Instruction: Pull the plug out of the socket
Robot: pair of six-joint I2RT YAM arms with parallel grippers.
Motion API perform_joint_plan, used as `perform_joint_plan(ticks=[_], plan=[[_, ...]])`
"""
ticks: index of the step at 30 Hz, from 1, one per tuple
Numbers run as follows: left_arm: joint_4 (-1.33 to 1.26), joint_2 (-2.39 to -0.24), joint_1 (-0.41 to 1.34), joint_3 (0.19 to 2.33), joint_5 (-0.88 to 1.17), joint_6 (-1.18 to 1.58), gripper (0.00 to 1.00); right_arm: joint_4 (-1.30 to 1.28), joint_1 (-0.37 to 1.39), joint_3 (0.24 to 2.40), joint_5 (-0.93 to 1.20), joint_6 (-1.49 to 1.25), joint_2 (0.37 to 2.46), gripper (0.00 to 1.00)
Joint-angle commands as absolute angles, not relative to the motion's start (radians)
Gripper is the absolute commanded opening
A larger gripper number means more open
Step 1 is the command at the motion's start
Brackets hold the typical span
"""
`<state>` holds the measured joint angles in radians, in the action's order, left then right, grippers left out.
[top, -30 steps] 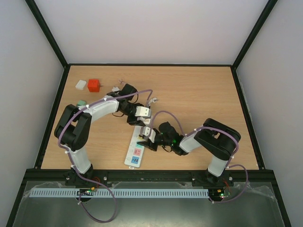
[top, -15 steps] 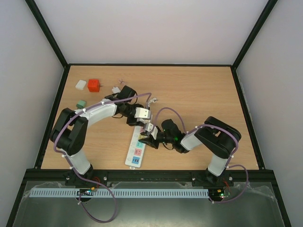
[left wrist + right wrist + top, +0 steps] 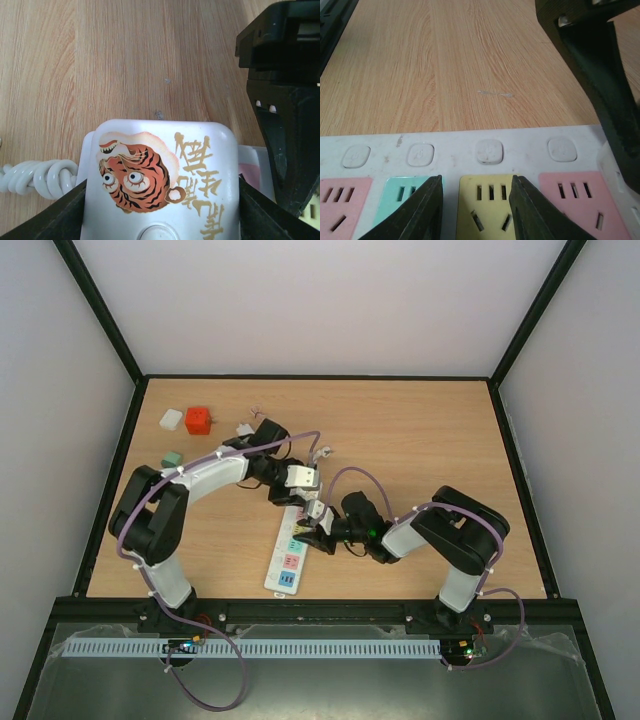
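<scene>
The socket, a long white power strip (image 3: 284,558) with coloured squares, lies on the table between the arms. A white plug (image 3: 160,170) with a tiger face and gold characters stands at the strip's far end (image 3: 299,478). My left gripper (image 3: 160,222) is shut on the plug, one finger on each side. My right gripper (image 3: 475,210) is open, its fingertips (image 3: 415,215) resting on the strip's face on either side of the yellow square (image 3: 490,205). In the top view it sits at mid-strip (image 3: 312,532). Whether the plug's pins are still seated is hidden.
A white coiled cord (image 3: 30,177) runs from the plug toward the far side (image 3: 322,452). A red cube (image 3: 198,420), a white block (image 3: 171,419), a green block (image 3: 171,458) and a small white piece (image 3: 244,429) lie at the far left. The two grippers are close together.
A second ago the left arm's elbow shifted and the right gripper edged slightly toward the far end of the strip. Over the last half second almost nothing has moved.
</scene>
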<state>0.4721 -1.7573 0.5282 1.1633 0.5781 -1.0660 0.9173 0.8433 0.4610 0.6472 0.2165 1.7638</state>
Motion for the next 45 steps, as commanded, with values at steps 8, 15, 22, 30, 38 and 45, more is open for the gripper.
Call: perform_joint_plan(ticks=[8, 15, 22, 30, 38, 45], plan=[[0.371, -1.638, 0.544, 1.073, 0.649, -1.058, 0.44, 0.876, 0.834, 0.441, 0.62, 0.244, 1.788, 0.37], [0.399, -1.635, 0.545, 1.114, 0.701, -1.028, 0.42, 0.896, 0.838, 0.442, 0.625, 0.22, 1.698, 0.37], [0.394, -1.654, 0.549, 1.113, 0.69, -1.028, 0.42, 0.938, 0.853, 0.463, 0.586, 0.195, 1.672, 0.38], [0.402, -1.662, 0.55, 1.113, 0.684, -1.032, 0.41, 0.906, 0.85, 0.448, 0.544, 0.248, 1.763, 0.37], [0.41, -1.67, 0.549, 1.12, 0.689, -1.037, 0.4, 0.896, 0.815, 0.45, 0.555, 0.238, 1.824, 0.36], [0.388, -1.656, 0.553, 1.106, 0.686, -1.043, 0.39, 0.885, 0.782, 0.46, 0.58, 0.205, 1.866, 0.35]])
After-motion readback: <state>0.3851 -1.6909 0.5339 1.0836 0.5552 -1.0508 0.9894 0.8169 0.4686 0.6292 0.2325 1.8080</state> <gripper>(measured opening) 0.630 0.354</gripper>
